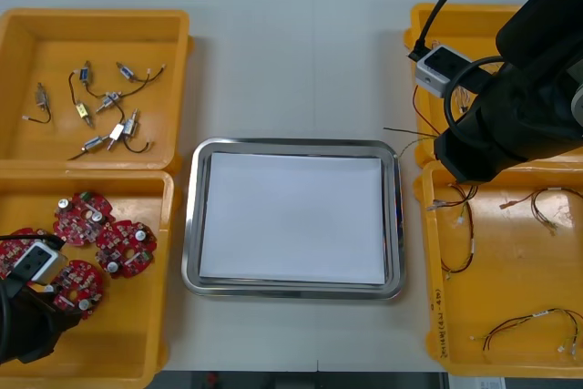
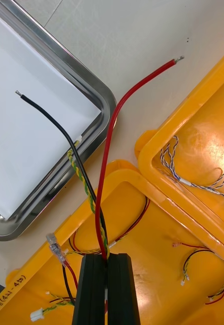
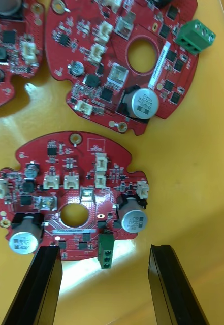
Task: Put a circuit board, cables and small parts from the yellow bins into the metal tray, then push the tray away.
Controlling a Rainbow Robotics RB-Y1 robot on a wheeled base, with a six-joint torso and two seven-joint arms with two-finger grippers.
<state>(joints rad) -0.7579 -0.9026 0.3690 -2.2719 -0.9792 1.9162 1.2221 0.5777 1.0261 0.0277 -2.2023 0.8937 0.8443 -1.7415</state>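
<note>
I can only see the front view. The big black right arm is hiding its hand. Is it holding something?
Observer: Yes. In the right wrist view the right gripper is shut on a cable with a red strand and a black strand.
Operator: Is the cable in the tray?
Observer: Not yet. The gripper holds it above a corner of a yellow bin, beside the tray.
Operator: What is the left hand doing?
Observer: The left gripper is open, and the green connector at the edge of a round red circuit board lies between its fingers.
</note>
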